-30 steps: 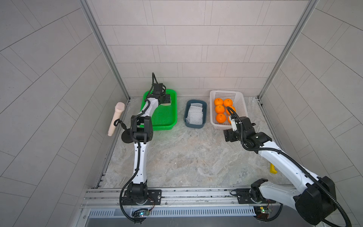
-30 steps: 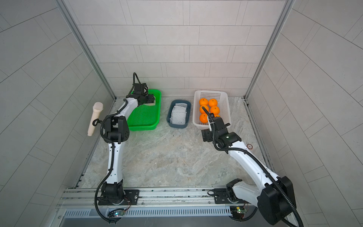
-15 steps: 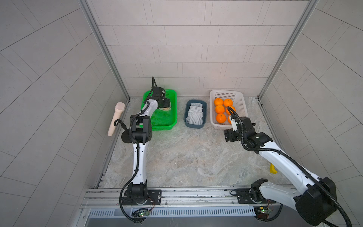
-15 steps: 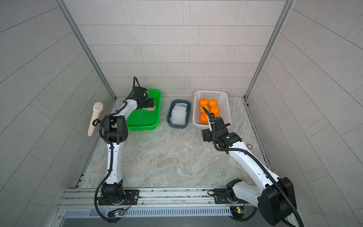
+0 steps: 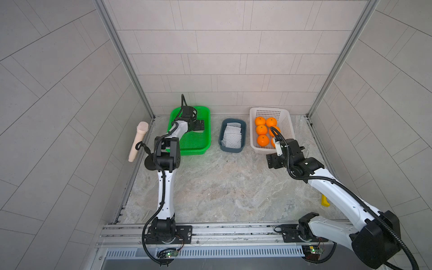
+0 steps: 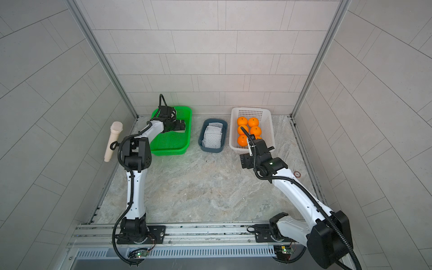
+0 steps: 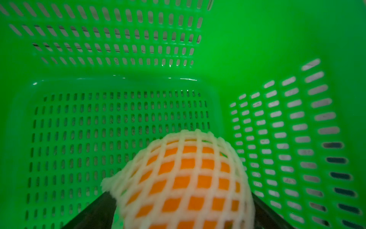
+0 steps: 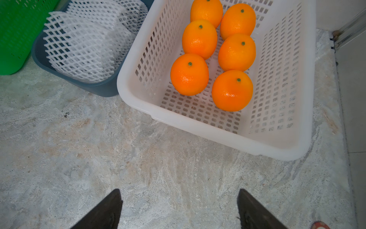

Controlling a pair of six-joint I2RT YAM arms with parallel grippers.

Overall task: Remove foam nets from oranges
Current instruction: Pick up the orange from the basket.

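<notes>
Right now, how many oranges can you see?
7. Six bare oranges sit in the white basket, two rows of three; one netted orange lies in the green basket. The left arm hides part of it; more possible.

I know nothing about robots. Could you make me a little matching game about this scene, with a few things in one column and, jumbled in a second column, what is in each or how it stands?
Things:
1. green basket
2. blue tub
3. white basket
4. right claw

Descriptions:
A. six bare oranges lying inside
B. open and empty, above the table
C. a pile of empty white nets inside
D. one wrapped orange inside

Pairs: 1-D, 2-C, 3-A, 4-B.
</notes>
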